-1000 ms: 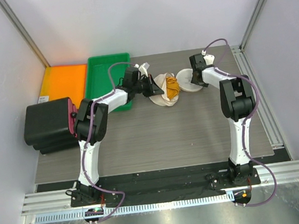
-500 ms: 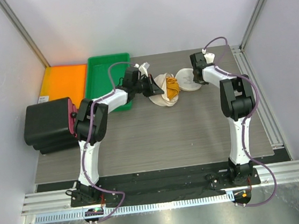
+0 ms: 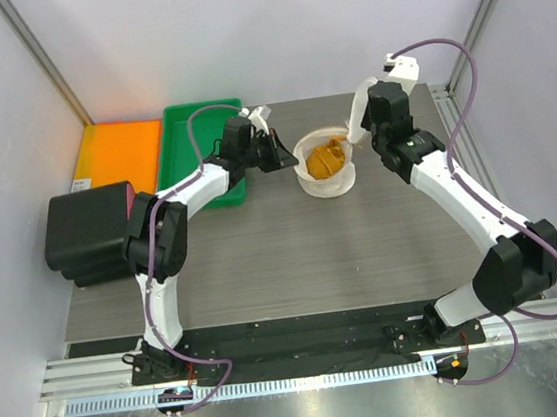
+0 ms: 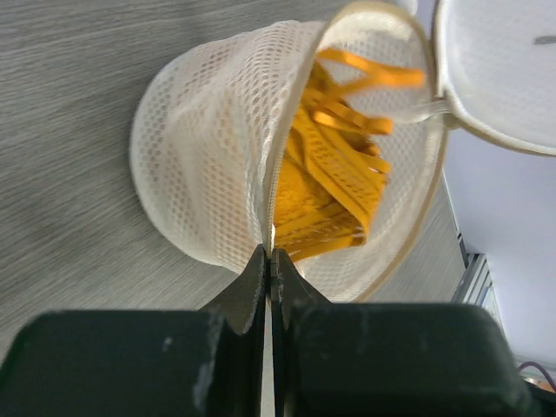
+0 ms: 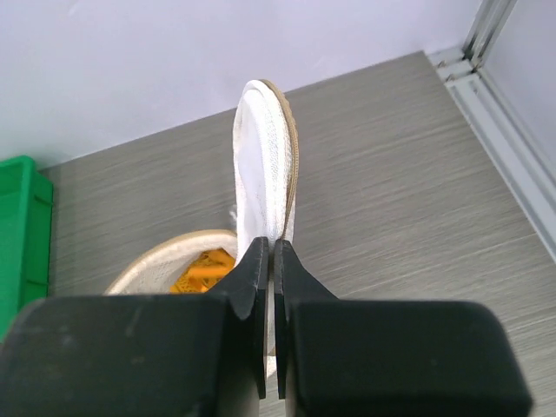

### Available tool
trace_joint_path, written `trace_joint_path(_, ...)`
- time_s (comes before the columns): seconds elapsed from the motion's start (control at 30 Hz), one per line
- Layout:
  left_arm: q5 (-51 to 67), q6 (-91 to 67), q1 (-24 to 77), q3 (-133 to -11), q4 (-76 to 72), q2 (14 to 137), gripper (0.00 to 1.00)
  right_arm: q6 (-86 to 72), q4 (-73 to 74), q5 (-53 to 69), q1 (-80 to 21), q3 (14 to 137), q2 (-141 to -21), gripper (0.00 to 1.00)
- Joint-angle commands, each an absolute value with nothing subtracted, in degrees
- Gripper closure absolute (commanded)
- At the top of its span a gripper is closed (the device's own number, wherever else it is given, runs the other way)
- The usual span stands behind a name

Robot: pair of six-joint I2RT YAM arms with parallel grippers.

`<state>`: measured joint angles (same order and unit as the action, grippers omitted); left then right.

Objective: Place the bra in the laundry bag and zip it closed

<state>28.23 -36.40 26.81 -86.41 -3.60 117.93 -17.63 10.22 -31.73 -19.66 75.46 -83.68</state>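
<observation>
The bra [image 4: 334,174] lies inside the open laundry bag [image 4: 204,156] at the table's [image 3: 294,257] far middle, the left gripper [image 4: 269,261] pinching the bag's left rim and the right gripper [image 5: 271,252] clamping its upright lid [image 5: 265,156].

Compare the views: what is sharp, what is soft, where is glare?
Left wrist: laundry bag mesh and bra sharp, left gripper's fingers soft. Right wrist: lid edge crisp, right gripper's fingers soft. Top external: even light, glare on the front metal sheet.

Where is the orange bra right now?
In the top view, the bra sits inside the open laundry bag, far middle, right of the green tray, between the left claw and right claw.
</observation>
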Motion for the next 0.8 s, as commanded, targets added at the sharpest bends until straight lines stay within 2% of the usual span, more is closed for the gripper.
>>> trace_joint_path(0.0,26.81,-36.56,26.46,-86.05,-3.25,111.36,1.0,-13.89,9.4,-34.19,-21.0,73.92,-81.22,0.99)
trace_joint_path(0.17,25.32,-35.78,26.46,-87.18,-1.59,111.53,1.0,-11.7,10.02,-32.79,-23.28,72.42,-79.28,0.99)
trace_joint_path(0.3,25.14,-34.63,26.45,-93.24,3.34,115.21,1.0,-9.32,9.84,-31.99,-25.92,71.9,-77.52,0.99)
trace_joint_path(0.57,24.34,-32.17,25.75,-98.08,5.98,118.91,1.0,-3.26,9.84,-28.74,-30.05,71.72,-79.72,0.98)
trace_joint_path(0.77,23.03,-32.08,25.23,-100.81,7.91,121.64,1.0,1.74,8.18,-24.88,-34.88,73.29,-83.14,0.92)
